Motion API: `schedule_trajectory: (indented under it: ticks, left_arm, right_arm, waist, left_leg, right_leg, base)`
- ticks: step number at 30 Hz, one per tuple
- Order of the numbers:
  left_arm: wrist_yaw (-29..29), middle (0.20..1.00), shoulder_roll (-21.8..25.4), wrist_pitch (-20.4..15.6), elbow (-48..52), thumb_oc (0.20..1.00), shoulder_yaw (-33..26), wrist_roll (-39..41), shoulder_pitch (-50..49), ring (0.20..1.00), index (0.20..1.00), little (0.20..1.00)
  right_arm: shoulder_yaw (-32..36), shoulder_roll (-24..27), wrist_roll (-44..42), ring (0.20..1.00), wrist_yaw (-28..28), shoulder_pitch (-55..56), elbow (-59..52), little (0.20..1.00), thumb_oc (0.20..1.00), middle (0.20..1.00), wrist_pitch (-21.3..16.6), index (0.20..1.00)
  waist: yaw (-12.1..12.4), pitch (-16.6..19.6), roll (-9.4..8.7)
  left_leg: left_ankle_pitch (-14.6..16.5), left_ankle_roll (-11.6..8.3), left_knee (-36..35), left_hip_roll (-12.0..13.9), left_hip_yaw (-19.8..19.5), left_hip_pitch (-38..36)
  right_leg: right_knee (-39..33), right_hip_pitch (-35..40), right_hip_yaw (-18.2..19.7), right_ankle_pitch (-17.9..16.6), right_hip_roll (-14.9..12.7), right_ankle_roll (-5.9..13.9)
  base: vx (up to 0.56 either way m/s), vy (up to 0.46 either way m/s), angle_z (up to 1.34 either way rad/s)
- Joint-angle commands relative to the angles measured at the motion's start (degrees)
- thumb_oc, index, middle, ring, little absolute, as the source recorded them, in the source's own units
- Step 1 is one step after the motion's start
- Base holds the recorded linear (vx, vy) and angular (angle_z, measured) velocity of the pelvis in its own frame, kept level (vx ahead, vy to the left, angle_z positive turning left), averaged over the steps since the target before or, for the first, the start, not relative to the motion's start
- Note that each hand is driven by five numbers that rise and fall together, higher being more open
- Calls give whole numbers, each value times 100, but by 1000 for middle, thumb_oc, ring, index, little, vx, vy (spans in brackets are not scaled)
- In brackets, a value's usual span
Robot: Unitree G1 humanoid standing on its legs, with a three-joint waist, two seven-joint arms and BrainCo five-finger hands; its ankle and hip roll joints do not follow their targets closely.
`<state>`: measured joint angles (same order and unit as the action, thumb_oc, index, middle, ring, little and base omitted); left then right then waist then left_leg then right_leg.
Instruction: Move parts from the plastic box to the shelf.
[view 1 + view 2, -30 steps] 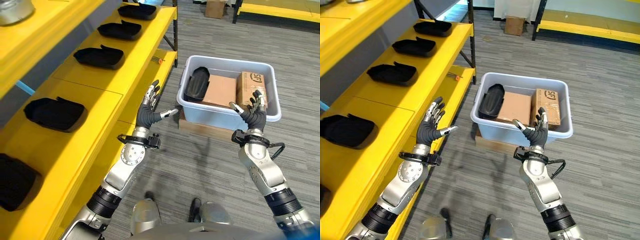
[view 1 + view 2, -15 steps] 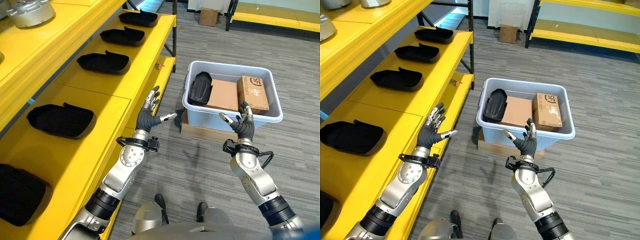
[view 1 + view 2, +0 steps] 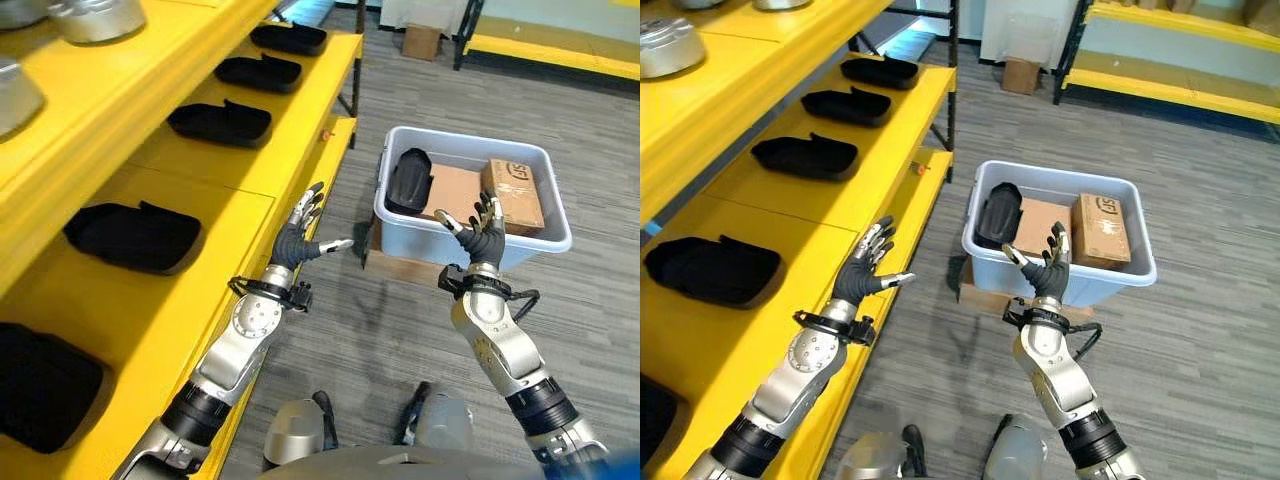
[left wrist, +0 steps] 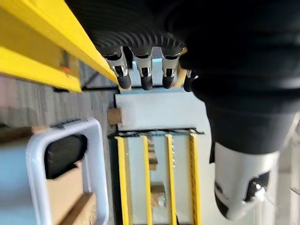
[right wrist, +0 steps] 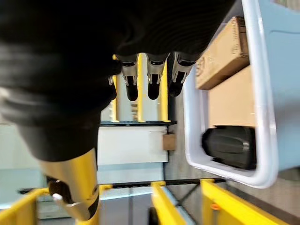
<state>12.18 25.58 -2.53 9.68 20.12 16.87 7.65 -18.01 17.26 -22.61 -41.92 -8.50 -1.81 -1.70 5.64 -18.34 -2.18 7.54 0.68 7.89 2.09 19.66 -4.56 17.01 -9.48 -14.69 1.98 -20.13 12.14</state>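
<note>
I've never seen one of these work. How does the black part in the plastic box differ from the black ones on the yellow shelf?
The black part in the box stands tilted against the plastic box wall, beside cardboard boxes. The shelf parts lie flat, spaced in a row on the yellow shelf. All look alike in colour and shape.

We're seeing open floor between both hands; ahead of the right hand [image 3: 483,237] nothing is blocking above the plastic box [image 3: 545,232] wall, and the shelf [image 3: 190,190] edge is crowding the left hand [image 3: 294,243].
</note>
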Motion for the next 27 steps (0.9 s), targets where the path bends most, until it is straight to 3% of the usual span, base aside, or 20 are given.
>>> schedule_trajectory:
  ticks: [1,3,6,9,18,27]
  left_arm:
    - [103,1000,27,-193,469,1000,47,-53,243,1000,1000,1000]
    - [72,1000,-8,-305,390,1000,-1,-153,126,1000,1000,1000]
    - [23,1000,4,-341,399,1000,-36,-106,0,1000,1000,1000]
    - [-68,1000,-44,-393,444,1000,-75,-101,-166,1000,1000,1000]
    - [-87,1000,-52,-589,314,1000,-104,-78,-82,1000,1000,1000]
    - [298,1000,-143,-636,207,1000,-76,-173,21,1000,1000,1000]
  right_arm:
    - [247,-154,349,1000,72,-204,-247,1000,1000,1000,-403,1000]
    - [301,-73,332,1000,172,-129,-378,1000,1000,1000,-272,1000]
    - [344,4,324,1000,208,-94,-422,1000,1000,1000,-166,1000]
    - [383,160,349,1000,165,-206,-327,1000,1000,1000,-92,1000]
    - [453,458,325,1000,14,-571,-70,1000,1000,1000,-176,1000]
    - [427,489,183,1000,365,-322,-42,1000,1000,1000,-31,1000]
  waist:
    - [-126,154,-74]
    - [-146,180,-33]
    - [-129,237,-9]
    - [-53,317,35]
    - [-123,272,107]
    - [-466,339,203]
  left_leg:
    - [-256,61,-497,119,-601,-227]
    - [-316,-73,-526,353,-643,-281]
    - [-408,-190,-541,458,-690,-262]
    - [-551,-400,-542,609,-730,-177]
    - [-788,-624,-215,1095,-824,199]
    - [-965,-724,417,1367,-289,159]
  right_leg:
    - [-1108,595,169,-1559,182,8]
    - [-1397,768,149,-1233,280,53]
    - [-1495,934,12,-1090,375,34]
    - [-1490,1120,-195,-765,597,-175]
    - [-1094,1022,-247,-223,1055,-667]
    - [-845,1162,-306,105,1294,-998]
  base:
    - [269,-395,31]
    - [285,-332,34]
    - [267,-243,41]
    - [239,-208,15]
    - [130,-177,6]
    - [165,-119,0]
